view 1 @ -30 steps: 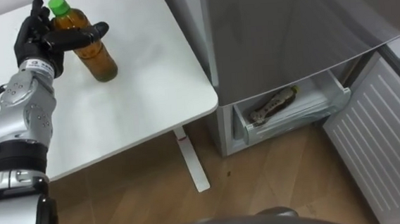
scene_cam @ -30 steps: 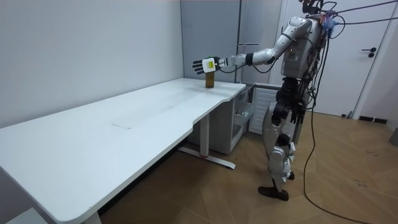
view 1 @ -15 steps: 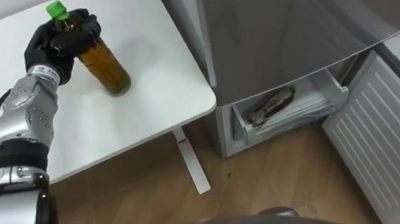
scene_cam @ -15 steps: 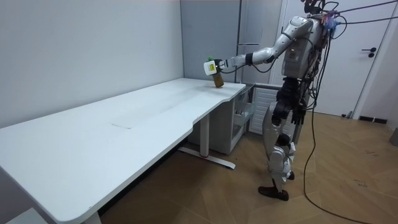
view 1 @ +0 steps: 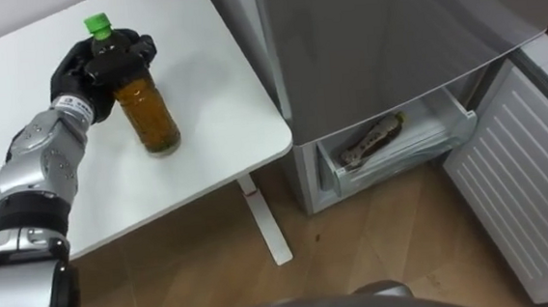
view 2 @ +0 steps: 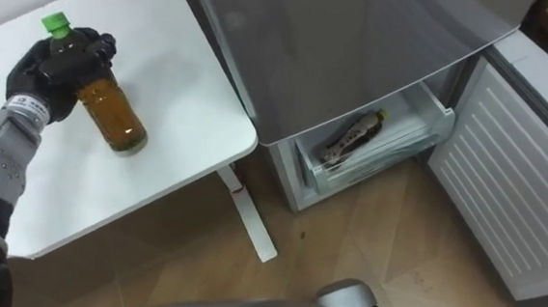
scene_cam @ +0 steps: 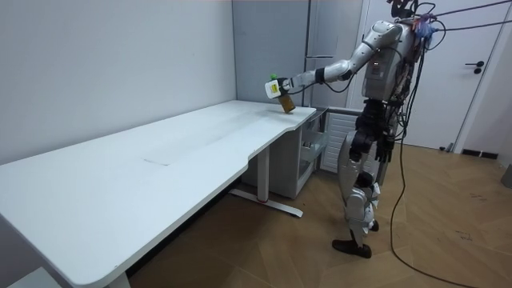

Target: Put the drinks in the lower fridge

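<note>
A bottle of brown drink (view 1: pixel 152 117) with a green cap (view 1: pixel 98 25) is tilted over the white table (view 1: pixel 212 100), near the corner beside the fridge. My left hand (view 1: pixel 101 63) is shut on its neck and shoulder, fingers wrapped round from the far side. The right eye view has the same bottle (view 2: pixel 112 111) and left hand (view 2: pixel 58 60). In the room view I stand by the fridge with my left hand (scene_cam: pixel 274 84) stretched out over the table's end, holding the bottle (scene_cam: pixel 285 102). Another bottle (view 1: pixel 374 140) lies in the open lower fridge drawer (view 1: pixel 419 148).
The grey fridge body (view 1: pixel 392 39) rises just right of the table corner. Its white ribbed lower door (view 1: pixel 523 189) stands swung open at the lower right. A table leg (view 1: pixel 261 222) and wooden floor (view 1: pixel 186 276) lie below.
My left hand has closed round the top of the bottle. It has shifted it a little to the right toward the table corner by the fridge, tilting it.
</note>
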Available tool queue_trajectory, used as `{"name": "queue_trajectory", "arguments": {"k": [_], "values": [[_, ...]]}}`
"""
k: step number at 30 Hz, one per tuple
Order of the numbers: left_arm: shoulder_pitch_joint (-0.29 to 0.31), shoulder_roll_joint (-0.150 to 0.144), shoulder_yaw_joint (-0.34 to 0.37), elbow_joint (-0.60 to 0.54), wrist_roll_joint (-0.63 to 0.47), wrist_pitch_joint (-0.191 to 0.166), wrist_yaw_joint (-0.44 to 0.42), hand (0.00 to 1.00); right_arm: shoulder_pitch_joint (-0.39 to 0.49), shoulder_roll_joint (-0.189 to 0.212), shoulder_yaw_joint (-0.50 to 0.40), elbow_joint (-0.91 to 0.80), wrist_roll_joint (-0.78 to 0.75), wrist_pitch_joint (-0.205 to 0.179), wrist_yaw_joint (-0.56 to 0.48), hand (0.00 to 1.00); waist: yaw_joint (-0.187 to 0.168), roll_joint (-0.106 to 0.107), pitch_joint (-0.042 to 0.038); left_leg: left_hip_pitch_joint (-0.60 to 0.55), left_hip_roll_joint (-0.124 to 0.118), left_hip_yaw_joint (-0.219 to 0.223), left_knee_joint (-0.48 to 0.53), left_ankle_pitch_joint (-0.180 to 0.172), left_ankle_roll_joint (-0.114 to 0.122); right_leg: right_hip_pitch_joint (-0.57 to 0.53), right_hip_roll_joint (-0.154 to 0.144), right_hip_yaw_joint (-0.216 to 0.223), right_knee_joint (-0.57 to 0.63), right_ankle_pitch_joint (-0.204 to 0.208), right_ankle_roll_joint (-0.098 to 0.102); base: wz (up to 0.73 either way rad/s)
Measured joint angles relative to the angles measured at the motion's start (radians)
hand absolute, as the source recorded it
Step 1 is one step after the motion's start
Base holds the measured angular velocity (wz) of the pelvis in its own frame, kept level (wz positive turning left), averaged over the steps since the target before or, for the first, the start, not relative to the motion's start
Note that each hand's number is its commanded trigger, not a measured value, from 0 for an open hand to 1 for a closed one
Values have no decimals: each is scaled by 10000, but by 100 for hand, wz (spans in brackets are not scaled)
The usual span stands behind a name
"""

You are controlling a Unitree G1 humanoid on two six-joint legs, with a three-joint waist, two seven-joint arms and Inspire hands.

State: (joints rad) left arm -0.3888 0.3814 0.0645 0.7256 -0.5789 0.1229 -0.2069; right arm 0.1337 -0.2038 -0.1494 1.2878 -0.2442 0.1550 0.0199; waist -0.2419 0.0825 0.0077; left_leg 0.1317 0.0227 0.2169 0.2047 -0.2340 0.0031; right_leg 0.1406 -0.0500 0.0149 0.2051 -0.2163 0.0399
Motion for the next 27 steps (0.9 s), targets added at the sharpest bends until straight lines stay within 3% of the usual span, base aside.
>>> {"name": "queue_trajectory", "arguments": {"k": [4, 8, 10, 12, 14, 18, 22, 27], "values": [[0, -8, 0, -65, -141, 1, 172, 100, -63, -81, 34, -2, 2, 1, 49, 0, 35, -18, 0, 1, -1, -10, -7, 2, -2, -114, 0, -8, 3, -2, 2, 0], [1, -30, 1, -143, -666, 0, 325, 100, -286, -70, 138, -8, 17, 116, 82, 0, 72, -194, 17, 6, -3, -39, -6, 9, -11, -109, -1, -14, -1, -3, 3, 0], [1, -78, 0, -335, -665, 1, 454, 100, -387, -29, 138, -15, 12, 115, 72, 0, 125, -360, -28, -5, -3, -68, -5, 15, -17, -104, -1, -23, -16, -3, 2, 0], [69, -333, -117, -760, -643, 1, 687, 100, -394, -12, 141, -59, 5, 105, 29, 0, 322, -568, -103, -9, -12, -116, -2, 15, -17, -23, -5, -42, -27, -1, 2, 4], [175, -550, -271, -1085, -649, 5, 779, 100, -377, 0, 205, -80, 26, 102, -64, 0, 501, -646, -151, -8, -17, -163, 6, 15, -17, -17, -11, -95, -22, 6, -1, 5], [1019, -843, -332, -2358, -999, 11, 880, 100, -371, 91, 279, -266, 113, 64, -314, 0, 596, -608, -144, -17, -10, -290, 7, 16, -19, -3, -16, -296, -39, 20, -6, 8], [1328, -993, -333, -2709, -989, 22, 847, 100, -376, 166, 513, -306, 23, 62, -310, 0, 772, -572, -139, -68, 5, -412, 50, 32, -44, 20, -18, -502, -39, 20, -7, 11], [1804, -1087, -331, -4294, -990, 24, 841, 100, -436, 202, 522, -396, 7, 73, -242, 0, 1076, -592, -124, -375, 4, -734, 288, 37, -47, -21, -23, -738, -46, 21, -9, 17]]}}
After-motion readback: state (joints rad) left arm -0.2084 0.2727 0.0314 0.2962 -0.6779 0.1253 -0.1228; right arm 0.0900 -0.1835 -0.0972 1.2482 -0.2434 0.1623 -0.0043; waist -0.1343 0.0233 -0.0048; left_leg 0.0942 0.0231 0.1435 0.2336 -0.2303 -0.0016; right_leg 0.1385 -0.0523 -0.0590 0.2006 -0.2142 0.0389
